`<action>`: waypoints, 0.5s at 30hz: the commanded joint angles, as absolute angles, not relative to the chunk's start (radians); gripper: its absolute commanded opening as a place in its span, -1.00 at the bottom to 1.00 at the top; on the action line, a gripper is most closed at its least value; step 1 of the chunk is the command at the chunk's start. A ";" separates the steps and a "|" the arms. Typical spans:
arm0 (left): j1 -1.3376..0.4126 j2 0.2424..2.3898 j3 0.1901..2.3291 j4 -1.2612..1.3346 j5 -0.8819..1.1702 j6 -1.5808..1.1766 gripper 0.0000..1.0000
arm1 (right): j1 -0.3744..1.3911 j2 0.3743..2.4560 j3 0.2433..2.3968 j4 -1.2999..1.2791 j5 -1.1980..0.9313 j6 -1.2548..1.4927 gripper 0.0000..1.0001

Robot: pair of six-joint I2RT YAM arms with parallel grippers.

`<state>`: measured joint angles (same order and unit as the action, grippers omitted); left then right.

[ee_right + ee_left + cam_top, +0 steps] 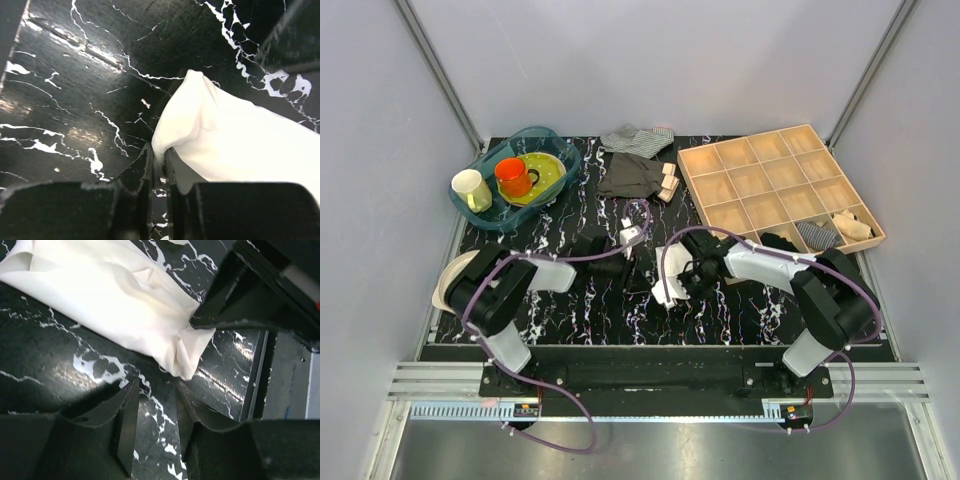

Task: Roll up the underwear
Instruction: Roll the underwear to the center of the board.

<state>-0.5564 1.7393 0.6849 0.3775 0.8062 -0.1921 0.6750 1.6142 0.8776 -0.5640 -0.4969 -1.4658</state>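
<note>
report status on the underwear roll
Left gripper open, empty, just short of the underwear. Right gripper shut on its edge. Not yet rolled; nothing lying on it.

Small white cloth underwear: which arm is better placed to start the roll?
Right. The right claw is shut on an edge of the underwear; the left claw stands open just short of it, gripping nothing.

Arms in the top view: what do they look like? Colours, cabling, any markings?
Both look alike. The left arm and right arm have black joint housings with a white-silver link between them. A purple cable loops along each. On the left gripper and right gripper the fingers are plain black and tapered, with no markings visible.
</note>
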 commanded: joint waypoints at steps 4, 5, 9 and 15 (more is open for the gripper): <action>-0.618 1.520 0.372 0.897 0.712 -0.034 -0.18 | 0.654 1.687 1.025 -0.797 -0.601 -1.356 -0.87; -0.647 1.499 0.358 0.929 0.677 0.036 -0.17 | 0.650 1.696 1.040 -0.817 -0.607 -1.350 -0.86; -0.773 1.428 0.390 0.769 0.565 0.199 -0.15 | 0.615 1.739 1.121 -0.916 -0.647 -1.330 -0.87; -0.894 1.422 0.419 0.680 0.411 0.300 -0.13 | 0.581 1.793 1.170 -0.979 -0.667 -1.295 -0.86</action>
<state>-0.8516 1.4349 0.3820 0.6781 0.5438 0.1551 0.5953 1.7721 1.1290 -0.8898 -0.6182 -1.3354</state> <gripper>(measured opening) 0.429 0.153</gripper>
